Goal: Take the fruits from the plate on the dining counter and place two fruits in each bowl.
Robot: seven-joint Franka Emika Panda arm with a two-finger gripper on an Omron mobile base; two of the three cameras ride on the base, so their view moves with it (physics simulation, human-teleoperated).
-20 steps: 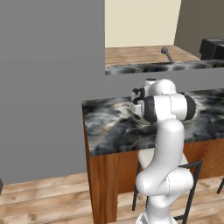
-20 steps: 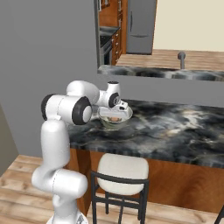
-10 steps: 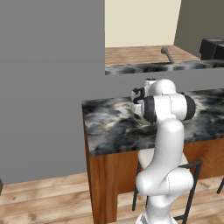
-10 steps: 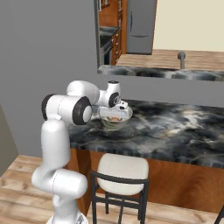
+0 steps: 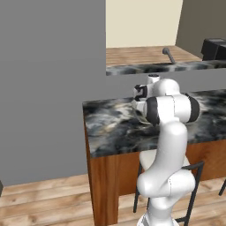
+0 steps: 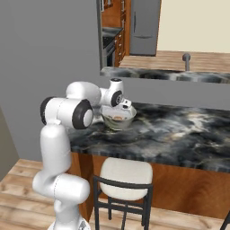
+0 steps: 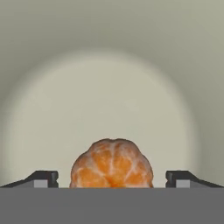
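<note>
A: 1 peeled-looking bright orange round fruit (image 7: 112, 162) is seen lying on the floor of the deep pale beige-olive glazed bowl (image 6: 118, 117), between the 2 dark fingertips of the gripper (image 7: 112, 178). How far along is the task judged to be?

B: At least partway, it is judged. At least 1 fruit is delivered to this bowl, which stands on the black, grey and white marbled dining counter (image 6: 179, 134) near its left end. Whether a 2nd fruit lies in it cannot be told, and no other bowl or plate can be made out, so the remainder is left open.

A: How are the jaws held?

B: They are spread wide, well clear of the fruit on both sides; nothing is gripped.

A: What is changed from 1 second ago?

B: The jaws, then closed, are now parted and the fruit is released. The arm is barely moved, and the hand is kept low over the bowl.
</note>
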